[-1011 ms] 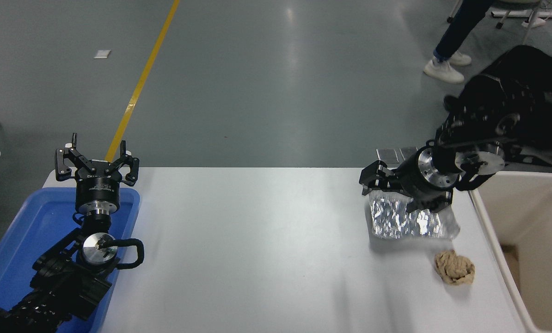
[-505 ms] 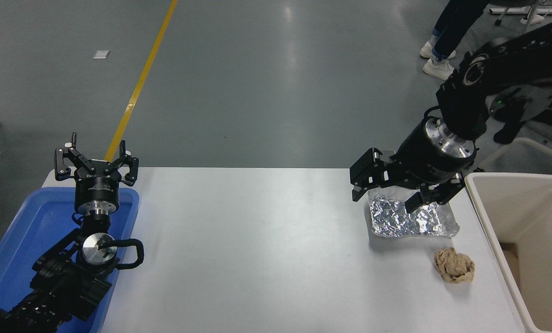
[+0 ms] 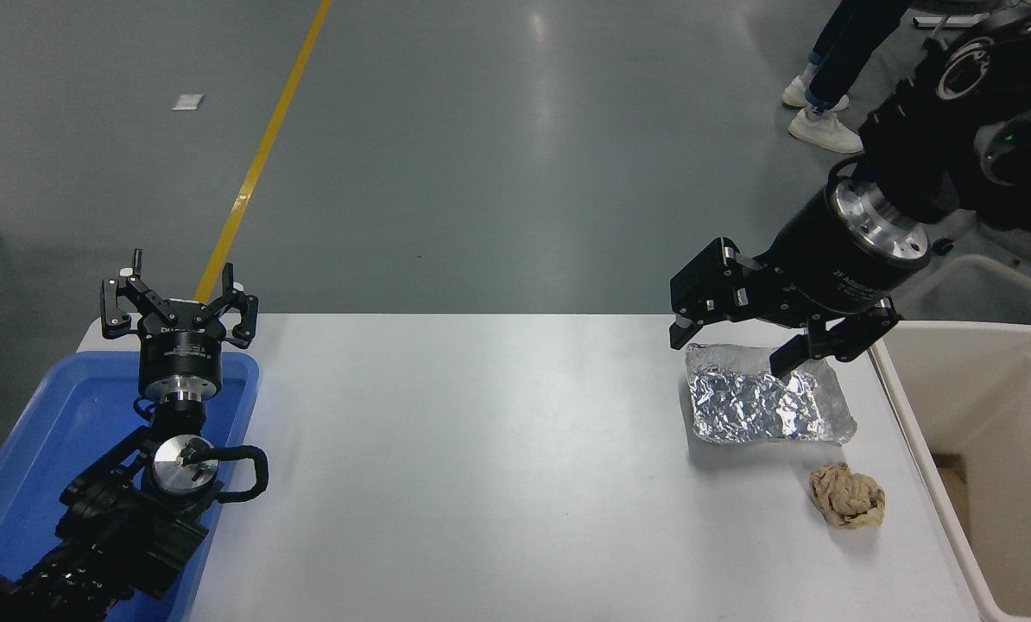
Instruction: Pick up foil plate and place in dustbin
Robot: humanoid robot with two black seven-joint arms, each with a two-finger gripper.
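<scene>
The foil plate [image 3: 766,403], a shallow crinkled silver tray, lies flat on the white table [image 3: 481,466] at the right. My right gripper [image 3: 731,345] hangs open and empty above the plate's far edge, its fingers spread wide and pointing down, clear of the foil. The beige dustbin [image 3: 921,432] stands at the table's right edge, just right of the plate. My left gripper [image 3: 179,302] is parked open at the lower left over the blue tray.
A crumpled brown paper ball [image 3: 847,495] lies on the table in front of the plate, near the dustbin's rim. A blue plastic tray [image 3: 49,432] sits at the left edge under the left arm. A person's legs [image 3: 826,78] stand on the floor at the top right.
My right gripper has risen from the foil plate and drawn back toward the far edge. It stays open. The plate has not moved. The left arm is still.
</scene>
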